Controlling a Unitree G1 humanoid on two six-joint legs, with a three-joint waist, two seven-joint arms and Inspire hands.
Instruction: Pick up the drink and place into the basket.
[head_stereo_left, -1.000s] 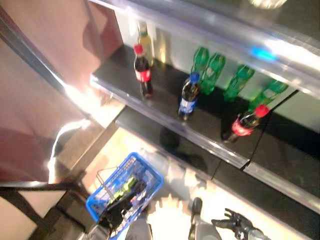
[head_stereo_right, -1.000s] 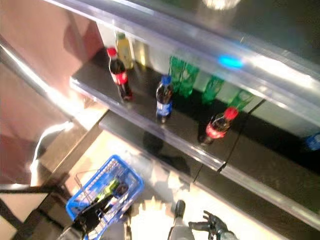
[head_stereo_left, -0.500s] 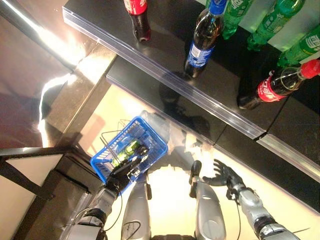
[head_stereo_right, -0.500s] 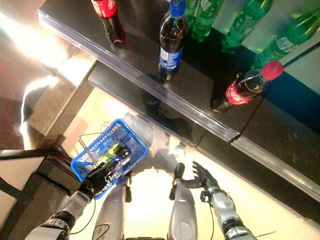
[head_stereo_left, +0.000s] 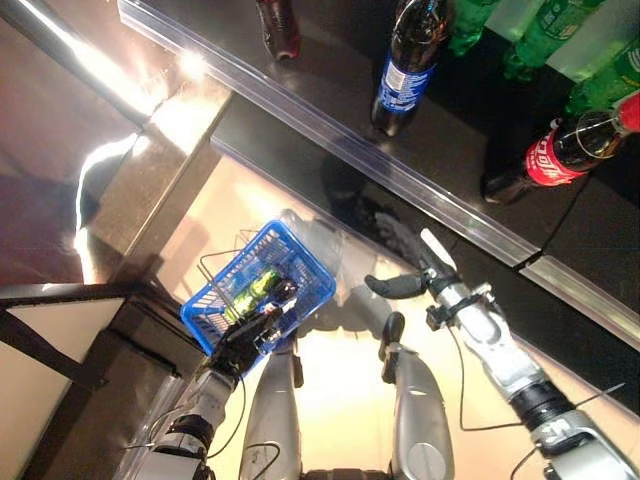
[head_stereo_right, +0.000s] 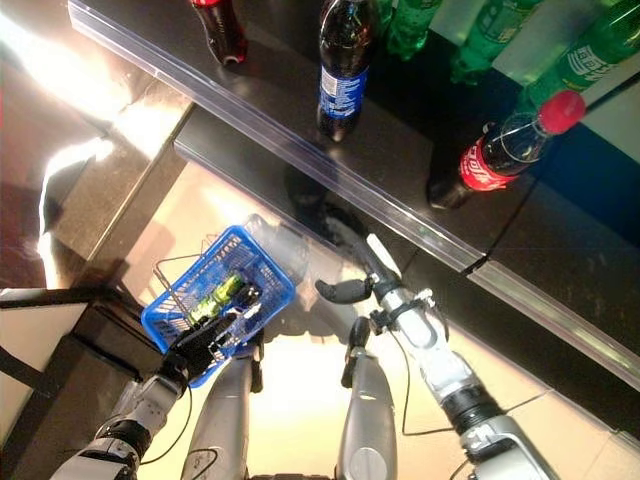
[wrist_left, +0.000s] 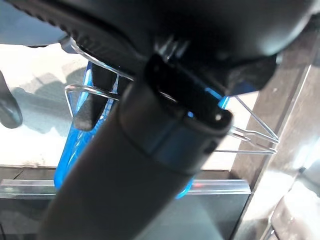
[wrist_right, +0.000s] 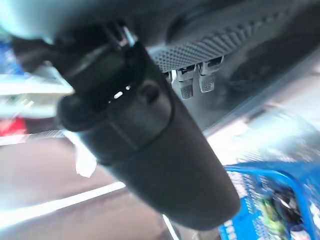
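The blue basket (head_stereo_left: 305, 268) hangs at the lower left with a green drink (head_stereo_left: 252, 292) inside. My left hand (head_stereo_left: 245, 338) is shut on its thin wire handles (wrist_left: 250, 135). My right hand (head_stereo_left: 410, 270) is open and empty, fingers spread, raised just below the front edge of the shelf (head_stereo_left: 330, 125). On the shelf stand a dark bottle with a blue label (head_stereo_left: 405, 65), a leaning cola bottle with a red cap (head_stereo_left: 560, 160), another cola bottle (head_stereo_left: 280, 20) at the far left and green bottles (head_stereo_left: 545, 35) behind. The basket also shows in the right wrist view (wrist_right: 270, 205).
A clear plastic strip runs along the shelf front. A lower dark shelf (head_stereo_left: 560, 300) juts out under it at the right. A dark cabinet (head_stereo_left: 60, 330) stands at the left, close to the basket. Pale floor (head_stereo_left: 340, 390) lies below.
The camera has tilted down, so the shelf sits higher in view. My right hand has risen from beside the legs toward the shelf's front edge. The blue basket stays held at the left.
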